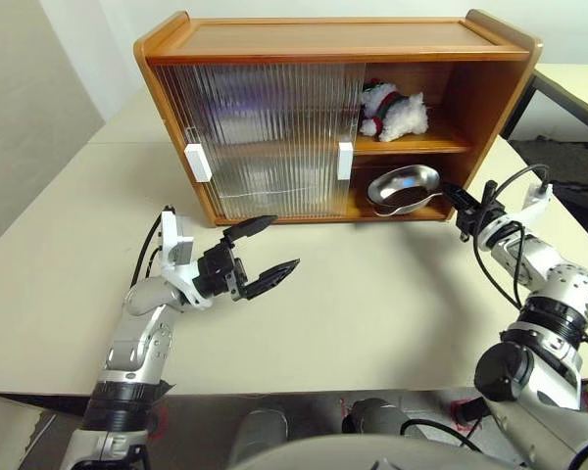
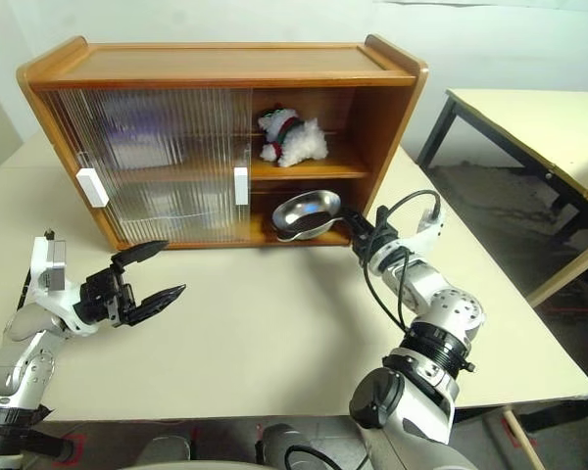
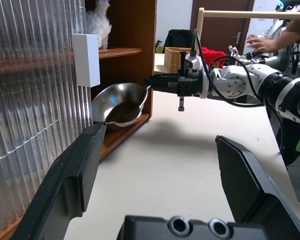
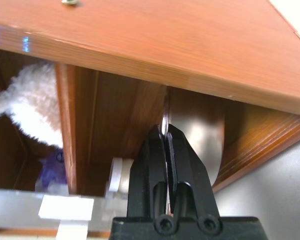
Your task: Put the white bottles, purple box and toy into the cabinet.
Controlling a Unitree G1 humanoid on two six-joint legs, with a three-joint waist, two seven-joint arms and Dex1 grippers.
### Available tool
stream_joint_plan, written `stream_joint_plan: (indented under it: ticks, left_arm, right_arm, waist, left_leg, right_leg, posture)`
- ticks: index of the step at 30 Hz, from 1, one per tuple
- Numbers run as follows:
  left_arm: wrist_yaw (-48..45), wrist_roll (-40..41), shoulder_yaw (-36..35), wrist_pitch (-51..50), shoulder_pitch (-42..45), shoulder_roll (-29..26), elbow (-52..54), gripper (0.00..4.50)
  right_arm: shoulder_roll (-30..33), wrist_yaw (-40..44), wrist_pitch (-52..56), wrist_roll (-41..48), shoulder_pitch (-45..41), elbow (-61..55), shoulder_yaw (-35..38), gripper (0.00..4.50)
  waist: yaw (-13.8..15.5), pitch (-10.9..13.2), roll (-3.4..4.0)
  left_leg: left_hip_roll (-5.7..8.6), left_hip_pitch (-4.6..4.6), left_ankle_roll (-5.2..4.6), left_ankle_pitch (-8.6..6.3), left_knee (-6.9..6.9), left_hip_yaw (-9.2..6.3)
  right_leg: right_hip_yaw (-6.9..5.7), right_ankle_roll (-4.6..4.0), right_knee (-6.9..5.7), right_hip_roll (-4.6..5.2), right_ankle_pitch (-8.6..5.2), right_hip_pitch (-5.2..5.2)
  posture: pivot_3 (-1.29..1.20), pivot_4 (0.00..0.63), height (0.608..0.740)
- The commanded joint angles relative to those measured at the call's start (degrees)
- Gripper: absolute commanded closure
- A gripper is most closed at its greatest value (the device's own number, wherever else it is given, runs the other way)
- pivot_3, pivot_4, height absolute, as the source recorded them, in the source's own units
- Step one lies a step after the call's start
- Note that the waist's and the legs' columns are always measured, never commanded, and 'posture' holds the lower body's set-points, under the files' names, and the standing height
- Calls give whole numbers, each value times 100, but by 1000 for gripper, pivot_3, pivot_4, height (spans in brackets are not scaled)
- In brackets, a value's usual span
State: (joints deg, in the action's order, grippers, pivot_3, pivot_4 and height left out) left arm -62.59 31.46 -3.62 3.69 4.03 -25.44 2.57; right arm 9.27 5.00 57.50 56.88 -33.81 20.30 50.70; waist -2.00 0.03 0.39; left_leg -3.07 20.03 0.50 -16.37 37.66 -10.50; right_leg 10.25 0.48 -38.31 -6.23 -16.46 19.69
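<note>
The wooden cabinet (image 1: 333,39) stands at the back of the table, its ribbed sliding doors (image 1: 265,137) covering the left half and the right half open. The toy (image 1: 392,113) lies on the upper shelf. In the right wrist view, the purple box (image 4: 51,170) and a white bottle (image 4: 117,175) show deep inside the cabinet. My right gripper (image 1: 454,201) is shut on the rim of a steel bowl (image 1: 404,184), which sits tilted at the mouth of the lower shelf. Over the table in front of the doors, my left gripper (image 1: 282,245) hangs open and holds nothing.
Small white handles (image 1: 197,162) sit on the doors. A second table (image 2: 529,117) stands off to the right across a gap of floor. In the left wrist view, a person's hand (image 3: 262,44) and a wicker basket (image 3: 177,57) show far behind.
</note>
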Motion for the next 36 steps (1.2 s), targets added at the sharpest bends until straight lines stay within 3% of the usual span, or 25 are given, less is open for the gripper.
stream_joint_plan:
  ticks: [1, 13, 16, 26, 36]
  left_arm:
    - [-35, -59, 49, -26, 48, 0, -82, 0]
    - [-13, -72, 37, -10, 16, 7, -65, 0]
    - [-2, -73, 36, 1, -2, 14, -53, 0]
    - [-32, -90, 75, 29, 37, 74, -120, 0]
    - [-23, -88, 63, 18, -34, 78, -63, 0]
  right_arm:
    - [-123, -156, -486, 11, -100, 43, -177, 4493]
    - [-498, -406, -1678, -285, -241, 293, -889, 4493]
    - [-464, -404, -1567, -212, -181, 217, -1010, 3768]
    - [-43, -214, -1004, -268, 283, -183, -1527, 24]
    - [176, 377, -557, -370, 953, -745, -2226, 24]
  waist:
    - [-11, 0, 3]
    - [-37, 0, 10]
    - [-37, 0, 10]
    - [-34, -1, 9]
    - [-34, -1, 9]
  left_leg:
    - [0, 0, 0, 0, 0, 0]
    - [-4, 0, -21, -12, -1, -4]
    - [-5, 1, -20, -12, 0, -4]
    - [-5, 1, -20, -12, 1, -4]
    - [-3, -4, -20, -11, 7, -3]
  right_leg:
    - [0, 0, 0, 0, 1, 0]
    - [-6, -12, 0, 1, 10, 3]
    - [-6, -29, 1, 1, 19, 2]
    - [-6, -30, 1, 2, 19, -1]
    - [-6, 3, 1, -1, 8, -10]
  posture:
    - [-61, 0, 740]
    - [-45, 0, 740]
    - [-44, 0, 740]
    - [-52, 0, 740]
    - [-44, 0, 740]
